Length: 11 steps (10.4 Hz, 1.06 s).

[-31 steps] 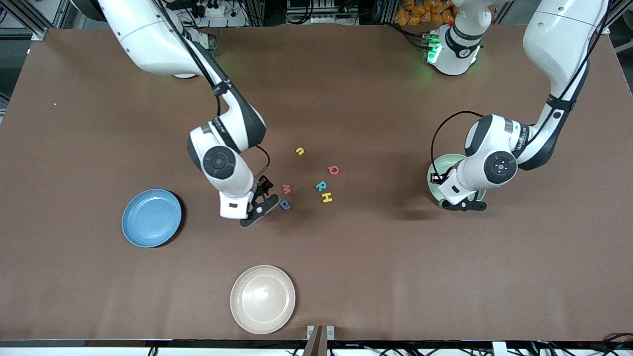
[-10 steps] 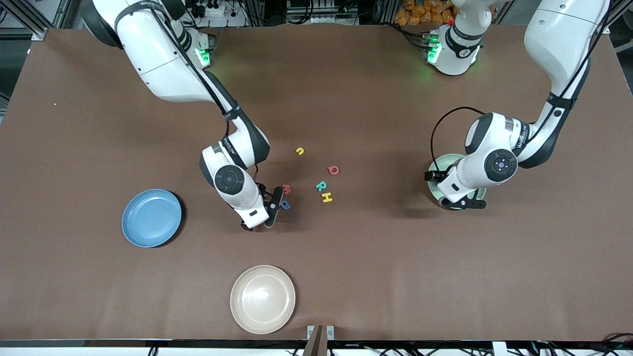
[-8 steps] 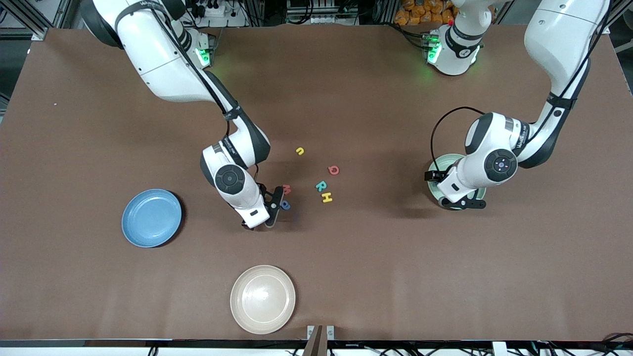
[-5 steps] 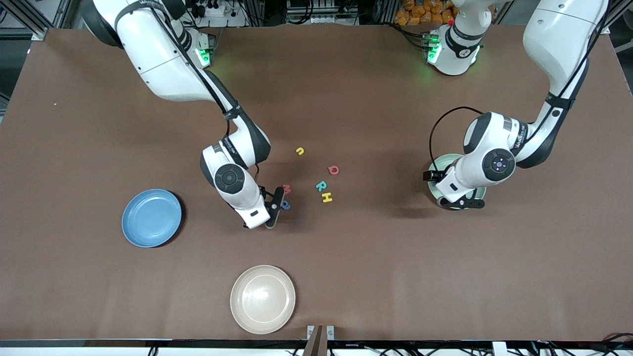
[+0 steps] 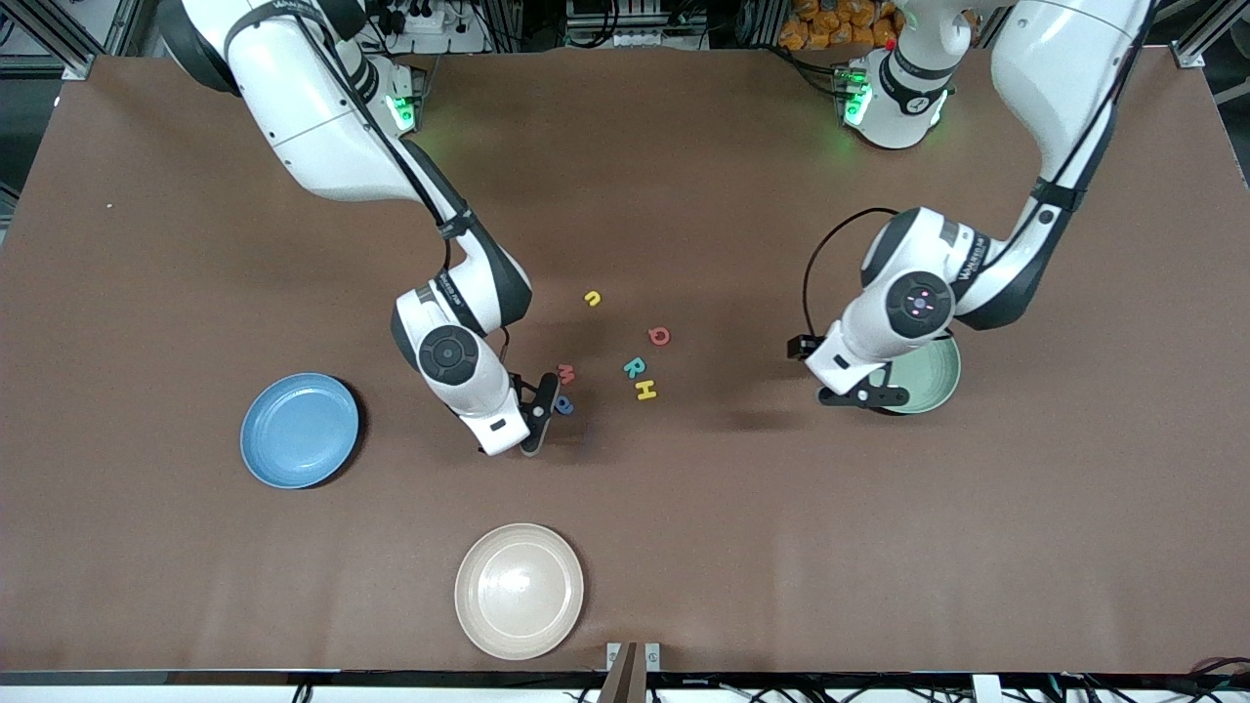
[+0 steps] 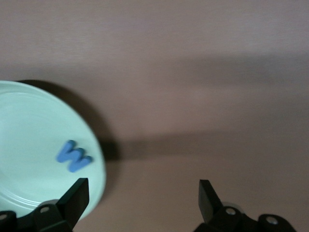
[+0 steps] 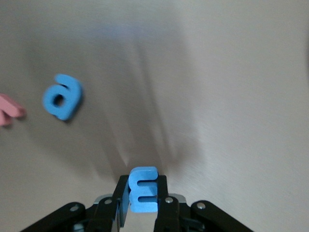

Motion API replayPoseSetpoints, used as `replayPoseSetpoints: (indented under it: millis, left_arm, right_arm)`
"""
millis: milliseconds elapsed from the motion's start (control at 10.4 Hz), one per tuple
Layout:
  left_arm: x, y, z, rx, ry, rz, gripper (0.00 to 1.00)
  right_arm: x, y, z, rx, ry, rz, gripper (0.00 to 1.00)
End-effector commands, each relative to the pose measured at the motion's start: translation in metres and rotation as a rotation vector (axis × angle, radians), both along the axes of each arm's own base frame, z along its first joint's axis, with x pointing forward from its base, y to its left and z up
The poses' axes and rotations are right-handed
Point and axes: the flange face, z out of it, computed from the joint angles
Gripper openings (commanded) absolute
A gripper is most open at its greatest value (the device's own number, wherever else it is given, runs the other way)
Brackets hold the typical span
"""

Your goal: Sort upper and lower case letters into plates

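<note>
Checking your right wrist view revealed a blue E clamped in the right gripper, hidden from the front; the left gripper hung spread wide, empty, beside the pale green plate.

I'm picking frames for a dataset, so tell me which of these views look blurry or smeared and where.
Right wrist view: streaky motion smear on the table, blue a soft, the blue letter in the right gripper sharper. Left wrist view: slightly soft, pale green plate rim blurred. Front view: sharp, soft shadows under both arms.
</note>
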Motion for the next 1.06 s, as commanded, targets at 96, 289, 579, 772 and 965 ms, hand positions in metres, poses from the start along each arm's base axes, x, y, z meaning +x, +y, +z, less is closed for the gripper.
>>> replayPoseSetpoints:
  millis: [96, 289, 579, 772, 965]
  left_arm:
    - [0.007, -0.007, 0.006, -0.006, -0.013, 0.023, 1.00]
    - [0.005, -0.022, 0.008, -0.006, -0.019, 0.041, 1.00]
    - [0.008, -0.054, 0.008, -0.021, -0.031, 0.064, 1.00]
    - [0.004, -0.093, 0.010, -0.028, -0.050, 0.083, 1.00]
    - [0.010, -0.097, 0.010, -0.038, -0.054, 0.091, 1.00]
  right_arm:
    - [0.039, -0.071, 0.061, 0.032, -0.061, -0.114, 0.00]
    - [0.049, -0.133, 0.090, -0.002, -0.005, -0.201, 0.00]
    - [0.043, -0.218, 0.118, -0.059, 0.090, -0.319, 0.00]
    - [0.030, -0.257, 0.120, -0.093, 0.098, -0.359, 0.00]
    - [0.023, -0.280, 0.111, -0.116, 0.117, -0.380, 0.00]
